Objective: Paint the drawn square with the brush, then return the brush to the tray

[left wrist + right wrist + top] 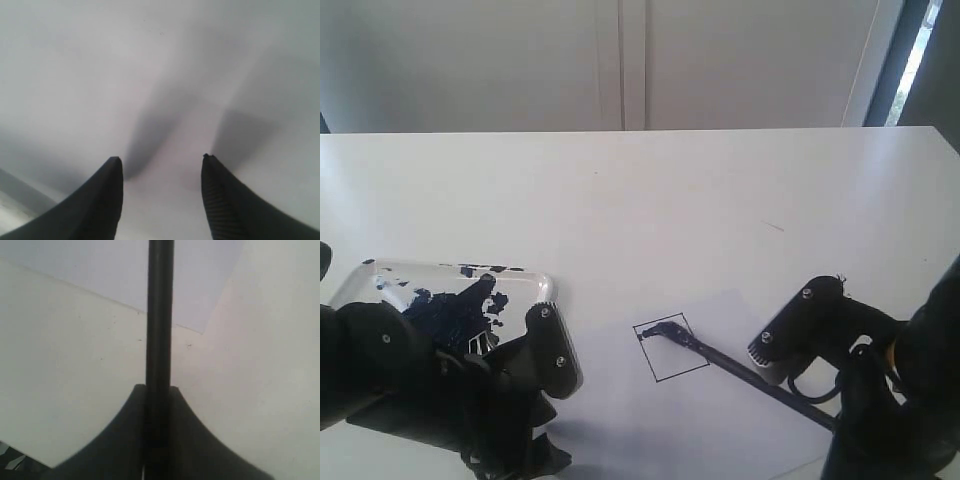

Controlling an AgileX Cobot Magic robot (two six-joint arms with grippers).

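The drawn square [671, 348] sits on a white paper sheet [720, 420] near the table's front. The brush [740, 372] slants from my right gripper [825, 418] up to the square, its dark tip [660, 330] touching the square's upper left part. In the right wrist view the brush handle [159, 330] runs straight out from between the shut fingers [125, 440], and the gripper [158, 387] clamps it. The tray [535, 285], smeared with blue-black paint, lies at the left, partly hidden behind my left arm. My left gripper [162, 159] is open over bare white surface, holding nothing.
The white table [640, 200] stretches back to a pale wall. My left arm's black body [450, 390] fills the lower left corner in front of the tray. A black cable loop [810, 385] hangs by the right wrist.
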